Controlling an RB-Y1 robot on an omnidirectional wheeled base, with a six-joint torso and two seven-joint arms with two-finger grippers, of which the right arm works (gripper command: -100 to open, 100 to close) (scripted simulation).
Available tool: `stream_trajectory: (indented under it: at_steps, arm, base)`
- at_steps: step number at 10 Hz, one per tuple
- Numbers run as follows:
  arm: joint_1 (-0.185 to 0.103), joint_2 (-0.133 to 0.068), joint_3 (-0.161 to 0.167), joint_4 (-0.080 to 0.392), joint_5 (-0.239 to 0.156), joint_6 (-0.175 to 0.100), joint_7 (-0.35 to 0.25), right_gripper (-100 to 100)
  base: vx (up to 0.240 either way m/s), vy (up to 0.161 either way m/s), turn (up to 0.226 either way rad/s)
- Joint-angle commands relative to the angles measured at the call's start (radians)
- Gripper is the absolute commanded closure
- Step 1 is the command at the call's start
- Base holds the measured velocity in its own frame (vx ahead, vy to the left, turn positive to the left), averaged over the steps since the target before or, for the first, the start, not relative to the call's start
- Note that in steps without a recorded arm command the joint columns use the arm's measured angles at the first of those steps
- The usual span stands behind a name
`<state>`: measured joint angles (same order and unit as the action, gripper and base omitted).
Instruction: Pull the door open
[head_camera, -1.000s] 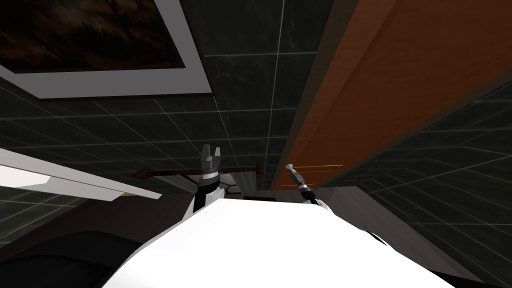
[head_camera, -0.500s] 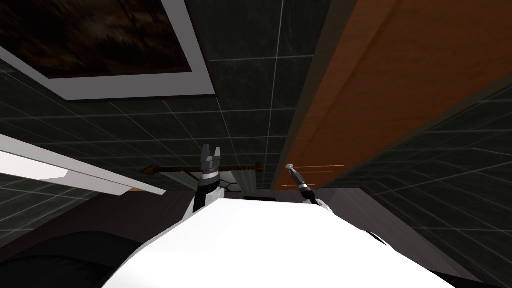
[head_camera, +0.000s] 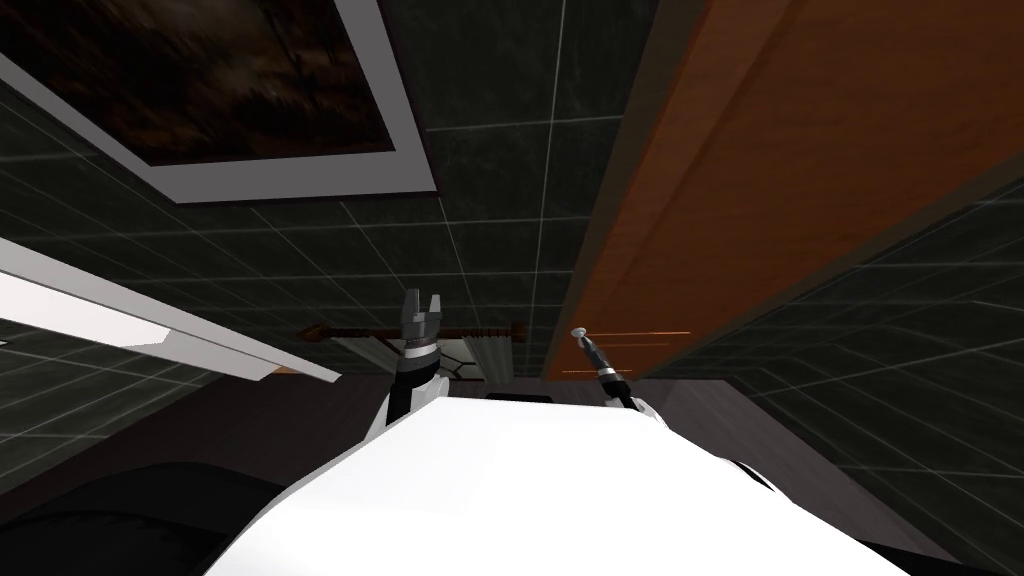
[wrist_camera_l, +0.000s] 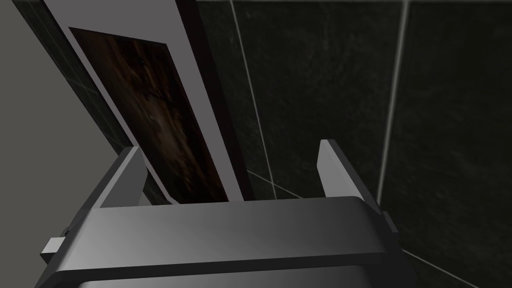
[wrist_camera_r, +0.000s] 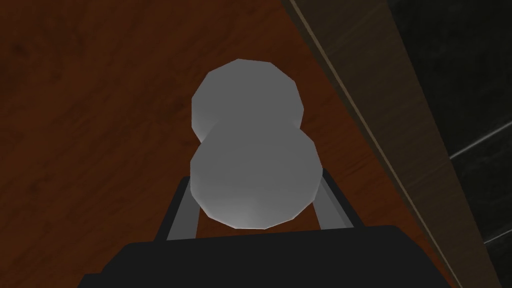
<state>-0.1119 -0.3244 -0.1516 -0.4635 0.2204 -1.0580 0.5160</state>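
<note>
Clamped on knob (wrist_camera_r: 252, 165) with right gripper (wrist_camera_r: 255, 190), left gripper (wrist_camera_l: 229, 147) spread; may slip off if door (wrist_camera_r: 90, 100) tugged askew.

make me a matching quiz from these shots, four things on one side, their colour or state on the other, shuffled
Things:
1. door
2. knob
3. left tool
4. right tool

Colour or state:
a. open, holding nothing
b. light grey
c. brown, with wood grain
d. shut on the knob

Pairs: 1-c, 2-b, 3-a, 4-d
</note>
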Motion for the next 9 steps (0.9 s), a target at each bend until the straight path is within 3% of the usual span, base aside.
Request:
stream_trajectory:
  at_steps: [1,4,9]
  arm:
    - [0.004,0.007,0.008,-0.001,-0.005,0.000,-0.028,100]
    - [0.004,0.007,0.022,-0.005,-0.035,0.007,-0.109,100]
    - [0.004,0.006,0.035,-0.010,-0.066,0.014,-0.193,100]
  base:
    - [-0.024,-0.018,0.023]
    - [-0.035,-0.019,0.050]
    - [-0.033,-0.020,0.046]
